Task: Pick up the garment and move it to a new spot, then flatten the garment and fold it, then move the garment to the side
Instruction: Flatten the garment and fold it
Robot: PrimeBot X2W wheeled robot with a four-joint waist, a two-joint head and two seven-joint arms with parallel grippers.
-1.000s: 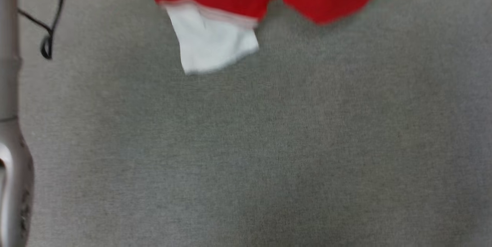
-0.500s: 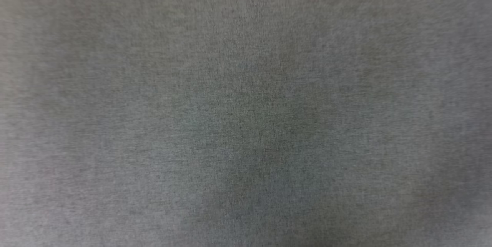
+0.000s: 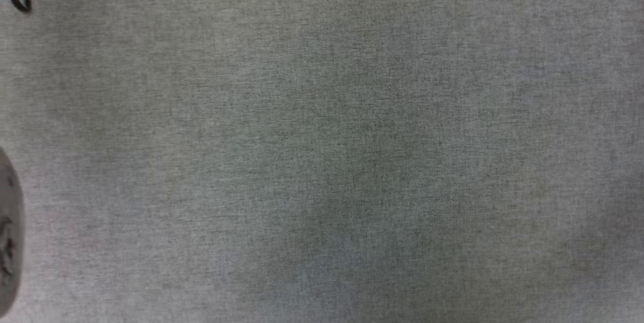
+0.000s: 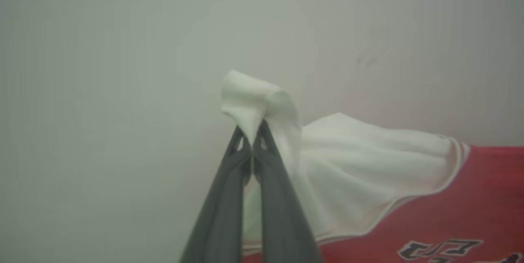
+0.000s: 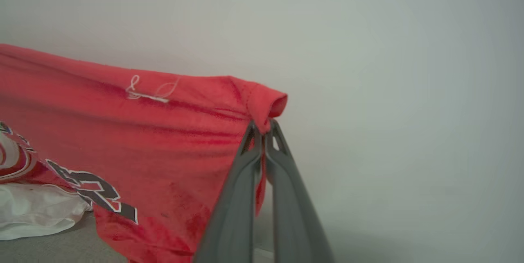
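While stretching garment [image 5: 172, 140] in air, pinches white sleeve [image 4: 360, 160] in closed left gripper [image 4: 252, 134] and red edge in closed right gripper [image 5: 265, 130]; risks losing either thin fold if pulled too taut.

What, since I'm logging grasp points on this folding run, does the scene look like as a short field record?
garment: red jersey T-shirt, held up at two points
left gripper: shut on the white sleeve edge
right gripper: shut on a red corner
lettering: black, white-edged, partly in view
head view: grey cloth surface, black cable at upper left
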